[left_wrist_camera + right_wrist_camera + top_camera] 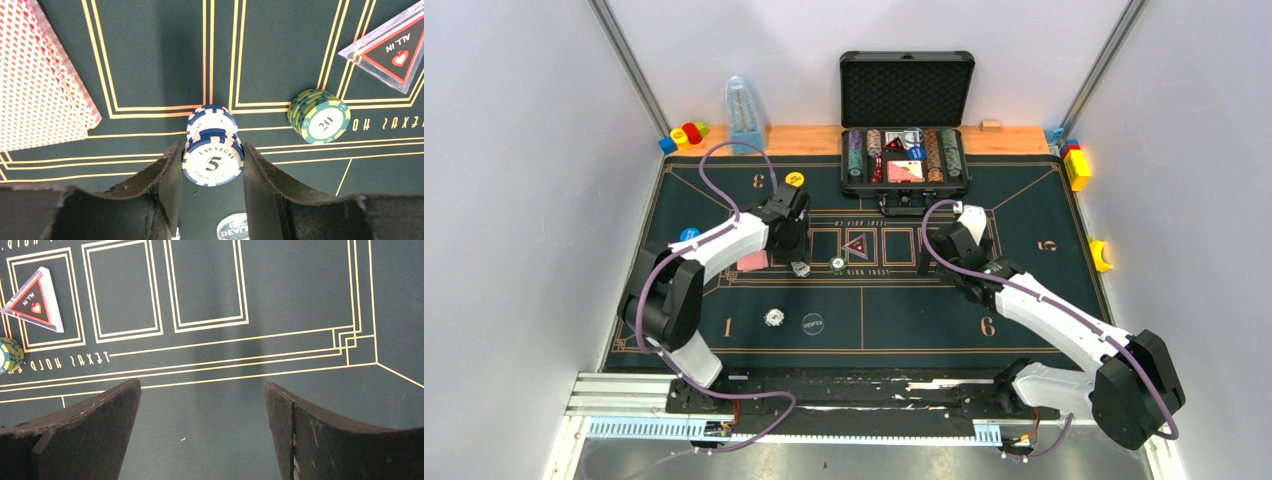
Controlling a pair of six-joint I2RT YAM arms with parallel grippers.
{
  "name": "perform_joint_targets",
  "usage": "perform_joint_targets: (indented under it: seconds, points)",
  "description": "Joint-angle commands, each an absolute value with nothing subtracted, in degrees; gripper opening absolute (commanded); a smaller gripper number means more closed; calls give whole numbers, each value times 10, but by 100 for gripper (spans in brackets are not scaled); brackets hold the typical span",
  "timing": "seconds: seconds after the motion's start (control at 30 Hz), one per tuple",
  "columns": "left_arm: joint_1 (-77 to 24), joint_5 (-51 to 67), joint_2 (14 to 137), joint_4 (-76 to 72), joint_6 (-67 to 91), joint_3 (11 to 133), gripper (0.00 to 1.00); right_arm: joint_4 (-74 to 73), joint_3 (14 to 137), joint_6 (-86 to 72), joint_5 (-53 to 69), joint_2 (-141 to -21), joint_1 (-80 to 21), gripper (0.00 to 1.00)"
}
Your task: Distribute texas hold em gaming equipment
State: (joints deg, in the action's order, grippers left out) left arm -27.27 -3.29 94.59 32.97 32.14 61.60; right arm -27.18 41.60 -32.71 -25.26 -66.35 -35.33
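Chips (213, 162) hang above the green mat (904, 320), left of the triangle (856, 246), clamped by the left gripper (212, 149). The right gripper (202, 385), right of the triangle, hangs wide, holding nothing.

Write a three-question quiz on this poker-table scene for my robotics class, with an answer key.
1. True or false: the left arm's fingers are shut on the blue-and-white chips marked 5.
2. What number do the green chips show? A) 5 B) 20 C) 100
3. What words are printed on the triangular token?

Key: 1 true; 2 B; 3 ALL IN.
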Motion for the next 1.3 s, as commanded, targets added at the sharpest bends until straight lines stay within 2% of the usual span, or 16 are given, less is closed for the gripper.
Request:
perform_joint_targets:
  seconds: [0.0,0.2,0.37,0.53,0.97,1.13,1.17,1.2,1.23,1.27]
  points:
    - [-271,-70,913,352,327,638,12,-262,413,-327,-261,-652,-352,96]
    - [-191,-78,874,357,328,616,10,-261,412,-327,-258,-645,-352,96]
    - [-74,-73,838,341,322,583,10,-261,412,-327,-257,-645,-352,96]
    - [48,-61,854,322,322,596,10,-260,411,-327,-255,-649,-352,96]
    - [131,-79,974,297,337,618,18,-259,411,-327,-255,-657,-352,95]
    - [141,-74,986,278,339,612,29,-256,402,-328,-250,-632,-352,95]
    - [141,-82,987,284,339,613,39,-255,401,-327,-249,-629,-352,95]
    - [142,-85,987,287,340,613,45,-255,402,-327,-249,-628,-352,96]
    - [141,-87,986,289,340,612,61,-255,401,-327,-248,-626,-352,96]
    - [141,-86,981,291,341,612,69,-255,401,-327,-246,-625,-352,95]
